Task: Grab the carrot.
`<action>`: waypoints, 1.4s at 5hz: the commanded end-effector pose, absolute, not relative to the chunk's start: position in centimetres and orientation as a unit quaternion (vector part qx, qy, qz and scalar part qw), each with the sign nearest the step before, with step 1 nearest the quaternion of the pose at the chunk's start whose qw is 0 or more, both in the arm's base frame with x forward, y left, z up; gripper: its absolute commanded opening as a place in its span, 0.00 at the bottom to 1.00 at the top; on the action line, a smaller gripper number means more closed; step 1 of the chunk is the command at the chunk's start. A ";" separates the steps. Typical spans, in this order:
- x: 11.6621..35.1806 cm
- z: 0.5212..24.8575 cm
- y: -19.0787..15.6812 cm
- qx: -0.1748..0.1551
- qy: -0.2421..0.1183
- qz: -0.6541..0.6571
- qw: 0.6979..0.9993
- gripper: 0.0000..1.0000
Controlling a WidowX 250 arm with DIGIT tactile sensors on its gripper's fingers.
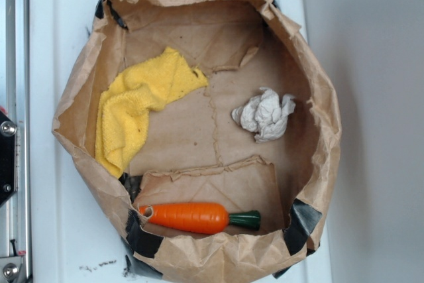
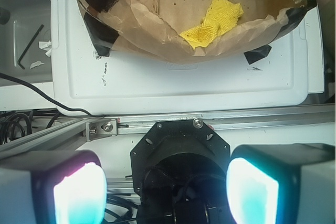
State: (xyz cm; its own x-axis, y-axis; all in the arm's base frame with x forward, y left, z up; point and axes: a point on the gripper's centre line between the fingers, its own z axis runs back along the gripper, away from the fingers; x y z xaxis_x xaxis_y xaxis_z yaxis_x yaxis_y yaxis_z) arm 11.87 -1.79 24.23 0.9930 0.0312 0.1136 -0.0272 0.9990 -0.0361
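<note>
Closest to the wrist camera, the pincer [image 2: 165, 195] stands wide, its two glowing pads well apart and holding nothing, above the metal rail [image 2: 210, 121] and black base. It is outside the paper bag [image 1: 86, 84], which lies on the white desk [image 2: 184, 82]. Beyond the rail comes the crumpled bag rim, then the yellow cloth [image 1: 136, 107] against one wall. The carrot [image 1: 189, 217] lies flat on the bag floor, close under the rim patched with black tape [image 1: 301, 223], its green stem pointing along that wall; the wrist view shows only some of its orange and a bit of its green stem. I judge the main risk is the rim: a pincer coming down so near it may catch the paper, drag the bag, and the glossy carrot could roll away. Farther off, a crumpled white paper ball [image 1: 265, 114] rests apart and blocks nothing.
</note>
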 end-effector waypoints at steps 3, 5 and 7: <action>20.4 23.2 -1.9 -0.058 -0.073 -0.040 0.995 1.00; 28.6 17.4 -0.2 -0.122 -0.112 -0.032 0.986 1.00; 29.4 13.3 1.1 -0.104 -0.078 -0.016 0.991 1.00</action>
